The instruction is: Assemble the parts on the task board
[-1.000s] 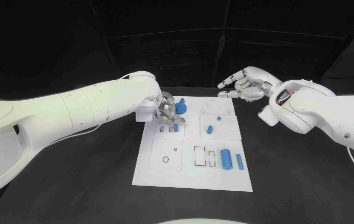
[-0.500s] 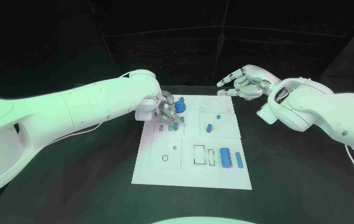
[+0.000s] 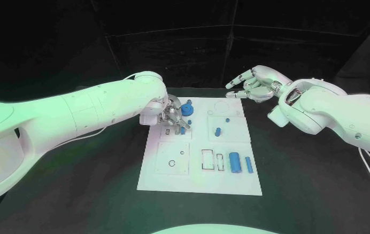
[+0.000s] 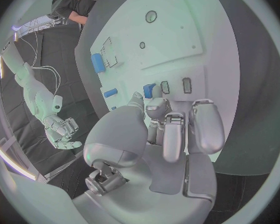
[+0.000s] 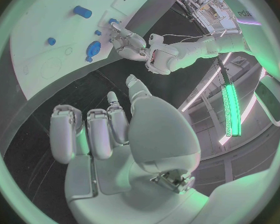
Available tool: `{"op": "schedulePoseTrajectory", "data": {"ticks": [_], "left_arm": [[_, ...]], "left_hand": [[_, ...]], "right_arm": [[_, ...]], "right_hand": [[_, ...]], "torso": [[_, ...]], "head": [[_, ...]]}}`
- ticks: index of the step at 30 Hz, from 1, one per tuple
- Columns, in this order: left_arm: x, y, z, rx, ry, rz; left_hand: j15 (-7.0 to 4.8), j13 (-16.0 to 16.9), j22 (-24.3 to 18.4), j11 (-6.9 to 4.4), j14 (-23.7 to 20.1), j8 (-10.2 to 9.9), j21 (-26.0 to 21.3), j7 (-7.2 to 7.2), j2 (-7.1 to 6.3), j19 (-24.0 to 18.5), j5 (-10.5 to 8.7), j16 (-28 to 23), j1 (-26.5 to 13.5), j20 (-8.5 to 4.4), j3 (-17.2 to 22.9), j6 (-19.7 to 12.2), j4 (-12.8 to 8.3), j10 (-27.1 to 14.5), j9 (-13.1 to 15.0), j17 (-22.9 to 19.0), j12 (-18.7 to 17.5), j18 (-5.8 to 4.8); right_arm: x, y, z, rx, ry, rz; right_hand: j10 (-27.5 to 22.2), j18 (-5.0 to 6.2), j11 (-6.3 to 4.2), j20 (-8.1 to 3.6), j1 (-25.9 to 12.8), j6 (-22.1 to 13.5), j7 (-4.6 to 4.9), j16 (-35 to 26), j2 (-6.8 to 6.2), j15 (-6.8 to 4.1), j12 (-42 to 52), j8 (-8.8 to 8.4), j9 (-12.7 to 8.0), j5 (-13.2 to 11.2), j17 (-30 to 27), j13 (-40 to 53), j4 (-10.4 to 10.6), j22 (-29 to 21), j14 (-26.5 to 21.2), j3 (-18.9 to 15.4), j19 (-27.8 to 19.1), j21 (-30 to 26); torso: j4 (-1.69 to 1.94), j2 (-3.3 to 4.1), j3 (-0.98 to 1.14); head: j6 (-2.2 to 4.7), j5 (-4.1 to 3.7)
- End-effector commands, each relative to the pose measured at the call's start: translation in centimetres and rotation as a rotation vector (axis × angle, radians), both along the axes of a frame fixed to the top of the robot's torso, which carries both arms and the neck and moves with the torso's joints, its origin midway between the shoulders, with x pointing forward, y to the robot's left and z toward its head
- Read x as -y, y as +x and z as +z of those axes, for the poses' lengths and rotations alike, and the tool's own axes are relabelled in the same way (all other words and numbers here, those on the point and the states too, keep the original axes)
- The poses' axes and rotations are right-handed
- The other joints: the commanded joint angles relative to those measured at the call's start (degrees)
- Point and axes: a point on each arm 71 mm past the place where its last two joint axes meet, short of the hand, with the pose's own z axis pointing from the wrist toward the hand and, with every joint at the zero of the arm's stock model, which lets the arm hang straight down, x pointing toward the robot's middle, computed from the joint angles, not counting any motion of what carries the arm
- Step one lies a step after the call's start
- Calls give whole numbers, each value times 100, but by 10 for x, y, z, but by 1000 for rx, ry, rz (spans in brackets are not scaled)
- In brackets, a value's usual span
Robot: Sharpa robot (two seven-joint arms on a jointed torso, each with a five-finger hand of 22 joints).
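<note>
Pressing a small blue part [image 3: 182, 130] toward its slot on the task board [image 3: 174, 183], the left hand [image 3: 171, 117] has inched sideways, fingers pinching it, while the right hand [image 3: 254, 86] hovers loosely curled, empty.

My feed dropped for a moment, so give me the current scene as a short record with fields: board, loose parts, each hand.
board: white rectangular task board flat on the black table
loose parts: large blue cylinder beside slim blue cylinder on the near right of the board; short blue peg mid-board
left hand: over the board's far left, fingertips on a small blue part by the grey slots
right hand: raised off the board's far right corner, holding nothing
</note>
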Motion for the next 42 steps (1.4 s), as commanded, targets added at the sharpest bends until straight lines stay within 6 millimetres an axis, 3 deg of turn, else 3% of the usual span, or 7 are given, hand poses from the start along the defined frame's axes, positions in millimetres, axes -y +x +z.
{"op": "schedulePoseTrajectory", "data": {"ticks": [1,15,25,34,38,39,42], "left_arm": [[0,-1,-1,-20,28,-16],[3,-1,-2,-15,23,-14],[5,0,-2,5,-9,11],[4,0,-3,-12,-22,16],[2,-1,-3,-17,-33,25],[1,0,-3,-16,-41,32],[-2,1,-2,1,-62,61]], "left_hand": [[-54,2,6,-16,585,24,20,2,0,39,-3,38,68,-7,11,-42,-49,32,11,1422,38,-71],[-56,-3,21,-18,586,68,24,1,80,43,-1,41,188,-9,142,-83,-183,23,44,1428,48,-73],[-95,-29,51,-64,587,55,31,-45,385,49,36,43,823,-41,940,-244,-767,-22,51,1432,29,-75],[-36,-129,80,-12,586,5,32,41,107,45,180,40,757,-14,2186,-391,-1243,-91,13,1426,-45,-73],[-2,-174,95,19,585,39,34,75,-136,43,282,38,485,18,3025,-436,-1429,-101,29,1423,-67,-75],[-3,-200,104,48,584,118,35,142,-412,41,261,36,77,38,3692,-431,-1482,-82,69,1419,-62,-75],[-5,-198,122,28,583,195,41,90,-498,43,392,35,-91,49,4131,-439,-1557,-55,112,1416,-39,-80]], "right_arm": [[-1,0,1,-1,-3,9],[-4,2,1,16,-14,16],[-5,4,1,26,-25,20],[-5,5,0,28,-27,16],[-5,6,0,26,-28,17],[-5,6,0,26,-28,16],[-4,6,0,28,-32,12]], "right_hand": [[-29,54,-8,4,-19,-1,-13,-26,35,-23,-24,30,-6,37,200,261,-4,420,288,-31,-27,-28],[-24,54,-12,1,17,7,-15,-31,80,-27,-18,42,-6,68,202,265,-7,419,291,-28,-24,-32],[-17,55,-14,-2,35,16,-18,-35,106,-29,-10,51,-5,89,198,271,-8,415,293,-28,-25,-36],[-11,55,-18,-5,74,28,-22,-38,118,-33,-3,63,-3,100,199,276,-25,410,295,-29,-26,-41],[-8,55,-20,-6,86,34,-23,-37,120,-34,0,68,-3,104,203,279,-31,410,297,-31,-25,-41],[-8,55,-20,-6,86,34,-23,-37,120,-34,0,68,-3,104,203,279,-31,410,297,-31,-25,-41],[-8,55,-20,-6,86,34,-23,-37,120,-34,0,68,-3,104,203,279,-31,410,297,-31,-25,-41]], "torso": [[8,-2,7],[-1,0,6],[10,-9,10],[5,-11,12],[2,-8,6],[5,-7,7],[13,-5,11]], "head": [[-8,13],[-10,15],[-6,27],[51,51],[55,52],[56,51],[69,53]]}}
